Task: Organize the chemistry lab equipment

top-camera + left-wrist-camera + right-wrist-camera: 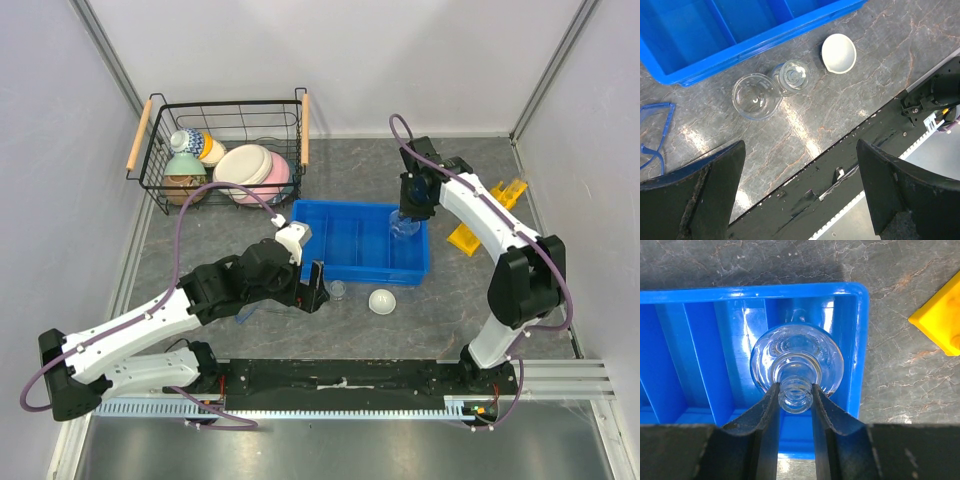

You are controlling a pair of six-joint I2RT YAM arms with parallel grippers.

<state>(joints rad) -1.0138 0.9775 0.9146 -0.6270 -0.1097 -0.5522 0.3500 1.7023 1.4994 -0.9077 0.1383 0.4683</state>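
Glass: clear round-bellied flask (796,352), which I rate light, slick, breakable. My right gripper (794,390) pinches its neck, the best hold; left gripper (800,145) gapes wide.

- I see the blue tray (765,292) as glossy moulded plastic with bright highlights.
- The glass flask (795,357) is clear, smooth and shiny.
- Two small glass vessels (756,96) look clear and glossy too.
- The white dish (838,52) reads smooth, with a soft satin finish.
- The yellow rack (940,315) looks like matt plastic.
- The table (865,75) is grey, marble-veined and faintly reflective.
- The basket (230,105) is black wire, its handles (140,135) pale wood.
- The fingers (695,200) of my left gripper (800,150) look matt black and scuffed.
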